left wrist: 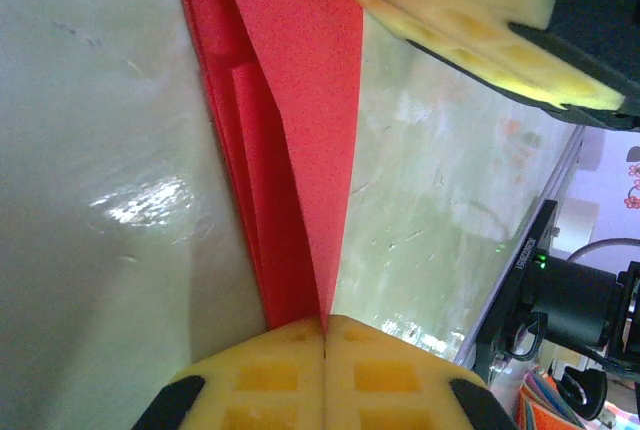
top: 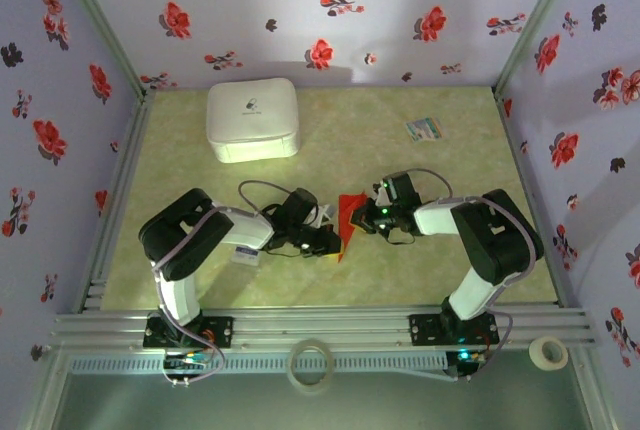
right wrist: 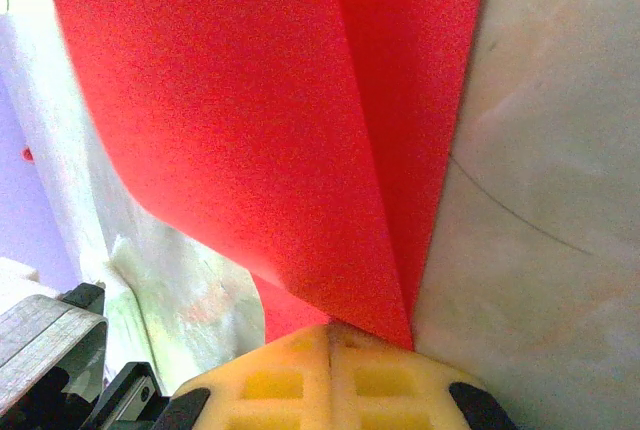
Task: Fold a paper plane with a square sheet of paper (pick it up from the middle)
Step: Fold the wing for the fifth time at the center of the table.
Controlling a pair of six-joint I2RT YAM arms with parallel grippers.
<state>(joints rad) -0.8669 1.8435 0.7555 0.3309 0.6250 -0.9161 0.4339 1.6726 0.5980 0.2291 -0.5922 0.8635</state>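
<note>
**Paper pinched at both ends:** The yellow, waffle-padded left fingers point(left wrist: 270, 380) are pressed tight together on the edge of a thin, bright red square sheet of paper point(left wrist: 290, 100). The sheet is partly folded into overlapping layers and runs away from their tips in the left wrist view. The matching right fingers point(right wrist: 270, 382) are likewise clenched on the red sheet point(right wrist: 250, 100), gripping a creased point where two flaps meet. From above, the paper point(top: 349, 213) is near the middle of the pale green, marbled surface point(top: 440, 270), spanning the gap between the two pairs of fingers.

The black-and-white left arm point(top: 195, 235) and right arm point(top: 490, 235) are both bent sharply at the elbow. Their forearms turn inward, so the wrists nearly face each other.

A rounded white box point(top: 252, 120) stands well apart at the back left, and a small multicoloured card point(top: 424, 129) lies at the back right. A small white packet point(top: 245, 257) rests just beside the left arm. One roll of tape point(top: 311, 365) lies on the near ledge, and a second roll point(top: 547, 352) sits toward the right corner. Purple walls point(top: 300, 20) printed with red flowers enclose the scene.
</note>
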